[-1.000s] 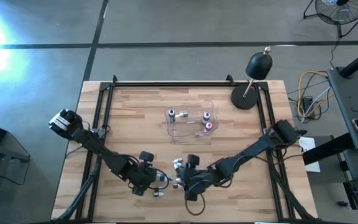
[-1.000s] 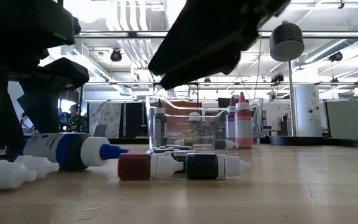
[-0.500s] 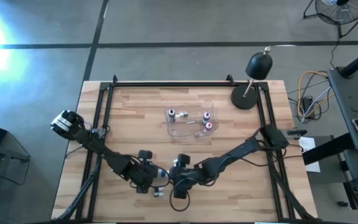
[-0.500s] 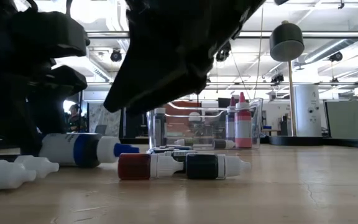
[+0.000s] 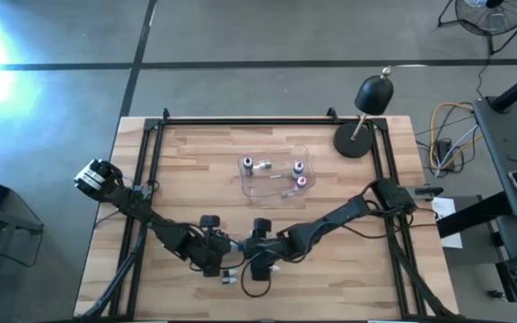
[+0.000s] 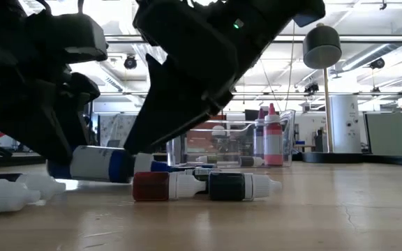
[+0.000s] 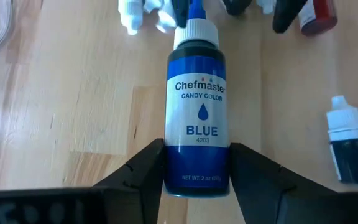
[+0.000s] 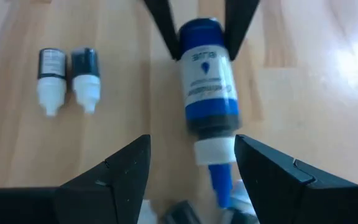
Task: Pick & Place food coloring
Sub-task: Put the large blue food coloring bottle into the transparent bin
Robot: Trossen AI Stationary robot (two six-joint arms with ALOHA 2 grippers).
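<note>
The right gripper [image 5: 251, 254] has shifted slightly toward nine o'clock along the table's near edge, from close by to just beside the left gripper [image 5: 225, 255], its spread fingers [image 8: 120, 177] now flanking the capped end of the blue bottle [image 7: 196, 121]. That bottle, clamped by the left gripper, has tilted, cap end lower.

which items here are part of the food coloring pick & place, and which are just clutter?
Job items:
- blue bottle, gripped by the left end effector
- right end effector, open around its cap end
- loose bottles on the wood
- bottles in the clear tub

Lying about:
- black dome lamp
- floor fan
- cables
</note>
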